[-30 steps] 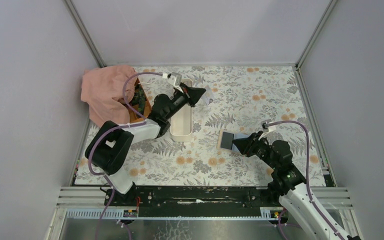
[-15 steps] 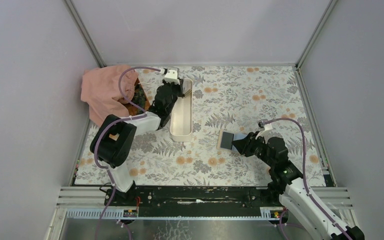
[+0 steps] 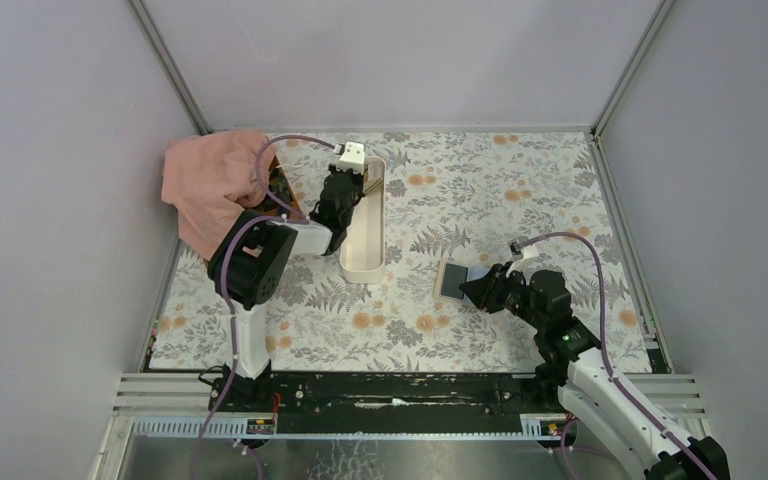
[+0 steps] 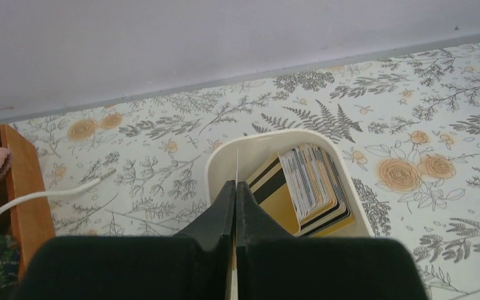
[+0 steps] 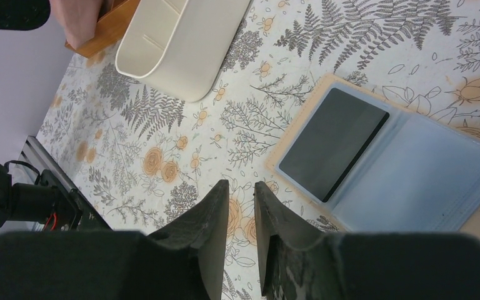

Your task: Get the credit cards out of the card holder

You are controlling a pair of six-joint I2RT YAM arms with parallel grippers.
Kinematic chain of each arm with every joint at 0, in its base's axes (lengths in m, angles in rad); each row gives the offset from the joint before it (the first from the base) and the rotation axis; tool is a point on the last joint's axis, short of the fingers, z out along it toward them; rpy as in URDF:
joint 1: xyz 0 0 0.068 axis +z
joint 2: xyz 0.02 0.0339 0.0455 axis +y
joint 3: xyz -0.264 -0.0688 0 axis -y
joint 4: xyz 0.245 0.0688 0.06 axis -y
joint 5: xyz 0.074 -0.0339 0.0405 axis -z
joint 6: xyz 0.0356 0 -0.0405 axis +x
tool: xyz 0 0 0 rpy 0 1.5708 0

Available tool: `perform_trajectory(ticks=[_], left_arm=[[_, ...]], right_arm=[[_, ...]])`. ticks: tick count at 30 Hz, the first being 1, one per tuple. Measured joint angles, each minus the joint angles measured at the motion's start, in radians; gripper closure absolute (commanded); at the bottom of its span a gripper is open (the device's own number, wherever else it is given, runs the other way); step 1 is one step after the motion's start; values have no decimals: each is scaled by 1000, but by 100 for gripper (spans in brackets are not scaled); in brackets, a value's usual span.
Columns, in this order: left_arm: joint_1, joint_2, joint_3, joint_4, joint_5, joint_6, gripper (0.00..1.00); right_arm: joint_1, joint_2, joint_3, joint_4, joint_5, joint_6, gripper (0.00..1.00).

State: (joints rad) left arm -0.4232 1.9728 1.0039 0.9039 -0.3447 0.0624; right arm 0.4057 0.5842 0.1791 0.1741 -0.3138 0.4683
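Note:
The card holder (image 3: 455,278) lies open on the floral table; in the right wrist view (image 5: 412,175) it shows light blue pockets and a tan rim. A dark grey credit card (image 5: 332,150) sits in its left pocket. My right gripper (image 5: 242,184) hangs at the right edge of the holder, jaws a narrow gap apart and empty; it also shows in the top view (image 3: 470,288). My left gripper (image 4: 235,184) is shut on a thin pale card (image 4: 237,162), seen edge-on, over the far end of the white tray (image 4: 357,209). A stack of several cards (image 4: 315,181) lies in that tray end.
The long white oval tray (image 3: 363,270) stands left of centre, also seen in the right wrist view (image 5: 181,44). A brown wooden box (image 4: 28,200) draped with pink cloth (image 3: 205,185) sits at the back left. Grey walls enclose the table.
My left gripper has swung left with the pale card, from over the table right of the tray to over the tray's far end. The right gripper has shifted only slightly.

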Motion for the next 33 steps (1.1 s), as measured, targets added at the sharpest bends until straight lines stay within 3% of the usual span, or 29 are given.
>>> perform_trajectory(ticks=[11, 19, 21, 25, 33], left_arm=[[13, 96, 171, -2, -16, 80, 100], [20, 146, 193, -34, -14, 87, 100], [24, 147, 193, -40, -11, 82, 95], [33, 148, 195, -48, -7, 63, 73], [47, 162, 226, -85, 8, 29, 63]], right_arm=[[0, 25, 0, 9, -18, -2, 72], [0, 73, 0, 23, -19, -6, 73], [0, 80, 0, 27, -19, -8, 73], [0, 89, 0, 37, -19, -9, 72], [0, 90, 0, 48, -19, -9, 73]])
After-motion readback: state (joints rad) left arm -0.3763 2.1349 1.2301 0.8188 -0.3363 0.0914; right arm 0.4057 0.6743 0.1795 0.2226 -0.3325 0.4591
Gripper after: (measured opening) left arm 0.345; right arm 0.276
